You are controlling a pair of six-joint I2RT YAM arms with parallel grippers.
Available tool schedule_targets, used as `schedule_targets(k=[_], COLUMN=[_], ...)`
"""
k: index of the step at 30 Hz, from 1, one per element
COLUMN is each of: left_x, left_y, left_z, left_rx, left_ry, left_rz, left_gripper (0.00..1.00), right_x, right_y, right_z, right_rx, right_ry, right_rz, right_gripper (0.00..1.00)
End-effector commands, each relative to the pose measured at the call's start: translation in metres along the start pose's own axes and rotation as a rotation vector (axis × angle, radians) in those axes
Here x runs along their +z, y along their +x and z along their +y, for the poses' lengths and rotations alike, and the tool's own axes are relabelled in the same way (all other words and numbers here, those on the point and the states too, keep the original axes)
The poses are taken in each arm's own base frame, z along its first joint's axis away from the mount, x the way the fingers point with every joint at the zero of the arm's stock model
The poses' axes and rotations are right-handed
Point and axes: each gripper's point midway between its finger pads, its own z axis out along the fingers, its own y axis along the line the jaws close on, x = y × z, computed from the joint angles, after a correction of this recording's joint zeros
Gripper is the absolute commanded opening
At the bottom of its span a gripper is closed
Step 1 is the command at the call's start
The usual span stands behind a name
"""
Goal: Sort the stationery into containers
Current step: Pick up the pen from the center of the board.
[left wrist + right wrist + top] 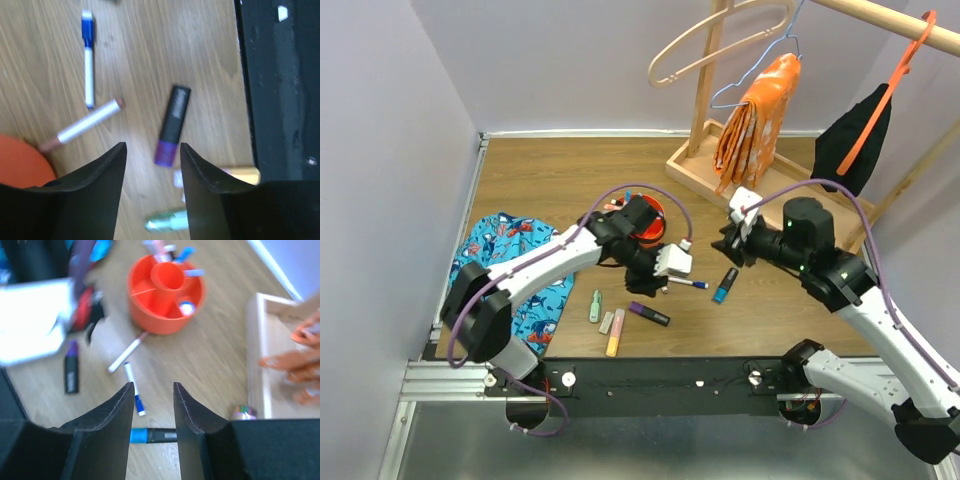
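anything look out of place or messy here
Nothing damaged or spilled, but a purple marker, a blue-capped pen and a white pen lie scattered on the table outside the red-orange bowl. A shark-print cloth sits crumpled at the left.

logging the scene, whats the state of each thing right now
round red-orange plastic bowl, upright, some pens inside
purple-and-black marker, lying flat, outside bowl
blue-capped white pen, lying flat, outside bowl
blue-and-black marker, lying flat, outside bowl
left jaws, open, empty
right jaws, open, empty
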Motion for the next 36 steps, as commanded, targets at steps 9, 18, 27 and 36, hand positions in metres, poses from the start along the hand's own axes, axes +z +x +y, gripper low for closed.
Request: schedule_targets(k=[9,18,27,36], left_x=[0.077,0.118,0.143,0.155], left_y=[-0.042,-0.049,-0.037,-0.026], left_z=[0.065,0.090,0.082,0.083], left_rx=[0.128,0.131,0.119,0.094], left_ry=[-0.041,-0.031,0.023,0.019], left_rz=[-0.025,-0.014,0.021,0.029], left_gripper=[0.57,0.59,0.54,0.46], right_x=[-0.028,-0.043,-0.047,-0.046], right_y=[-0.085,-0.115,-0.111,-0.109], right_z=[-0.057,-0.067,-0.071,-0.078], right_rx=[0.153,0.171,0.181,0.191], right_ry=[0.198,0.241,0.277,0.302], right_rz=[-0.240,-0.327,-0.332,-0.330], right_gripper=[0.44,0.45,0.44,0.44])
